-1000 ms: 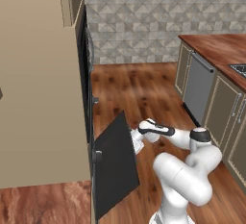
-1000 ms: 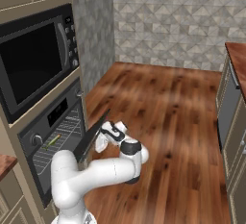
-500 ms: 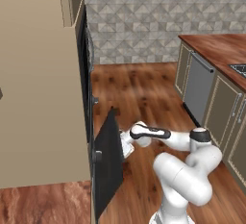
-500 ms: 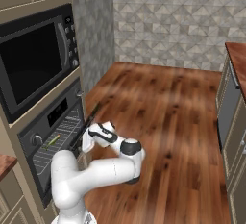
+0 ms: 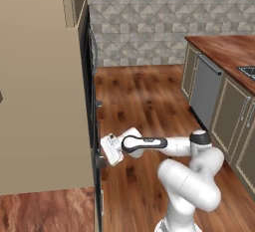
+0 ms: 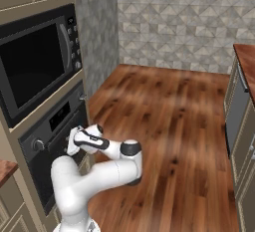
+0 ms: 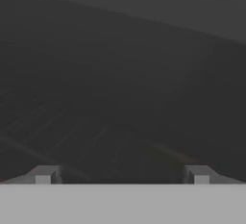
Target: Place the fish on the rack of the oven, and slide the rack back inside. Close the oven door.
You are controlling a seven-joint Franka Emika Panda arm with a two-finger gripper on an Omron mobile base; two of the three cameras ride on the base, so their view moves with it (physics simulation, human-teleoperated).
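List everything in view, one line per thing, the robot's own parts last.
oven door: one, black, upright against the oven front under the microwave.
oven: one, black control panel with a knob, set in the beige cabinet.
microwave: one, black, above the oven.
cabinet: one, beige, tall, framing both appliances.
counter: one, reddish brown, right side.
dishwasher: one, grey, under the counter.
wall: one, grey stone tiles, at the back.
floor: one, brown wood.
arm: one, white, reaching left.
end effector: one, white, open, at the oven door.
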